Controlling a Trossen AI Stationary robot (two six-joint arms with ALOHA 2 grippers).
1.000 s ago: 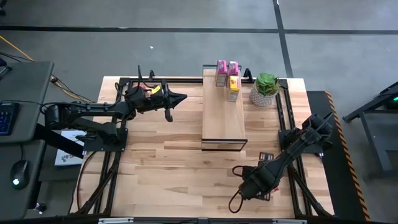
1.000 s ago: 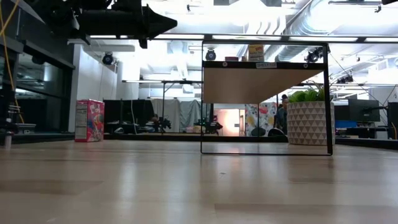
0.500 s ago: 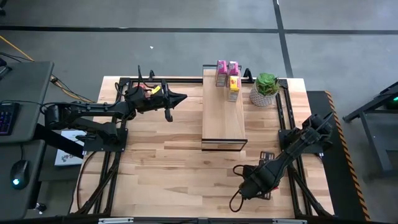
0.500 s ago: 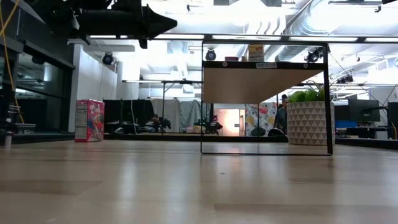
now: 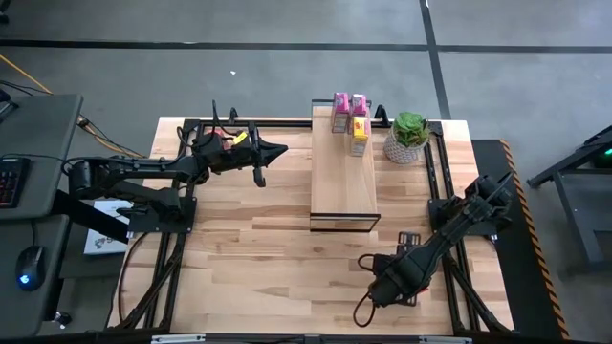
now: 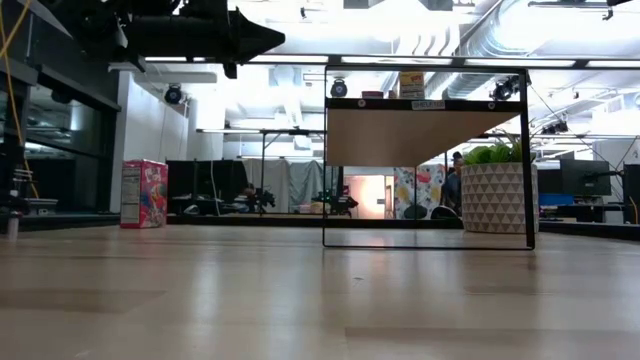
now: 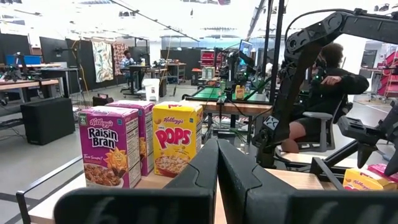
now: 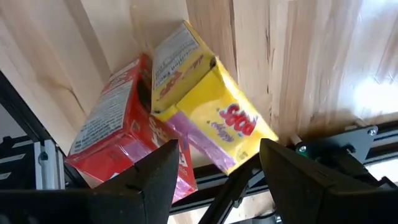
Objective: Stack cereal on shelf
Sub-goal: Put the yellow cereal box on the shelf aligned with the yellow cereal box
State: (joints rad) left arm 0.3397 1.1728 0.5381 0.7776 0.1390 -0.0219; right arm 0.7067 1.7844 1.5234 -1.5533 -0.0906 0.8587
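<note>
On the raised light-wood shelf [image 5: 344, 177] two magenta cereal boxes [image 5: 349, 110] and a yellow one [image 5: 359, 136] stand upright at its far end; the left wrist view shows the magenta pair [image 7: 115, 149] and the yellow one [image 7: 176, 138]. My left gripper [image 5: 279, 150] [image 7: 217, 146] hovers shut left of the shelf, high above the table. My right gripper [image 5: 375, 287] [image 8: 217, 149] is open, pointing down near the table's near edge. Below it a yellow box [image 8: 211, 112] lies tilted against a red box [image 8: 118, 140]; its fingers stand either side of the yellow box's lower corner.
A green potted plant [image 5: 409, 134] stands right of the shelf's far end. A dark metal frame [image 5: 435, 172] runs round the tabletop. In the low view a pink box [image 6: 145, 193] stands far left. Bare planks lie between the shelf and the left arm.
</note>
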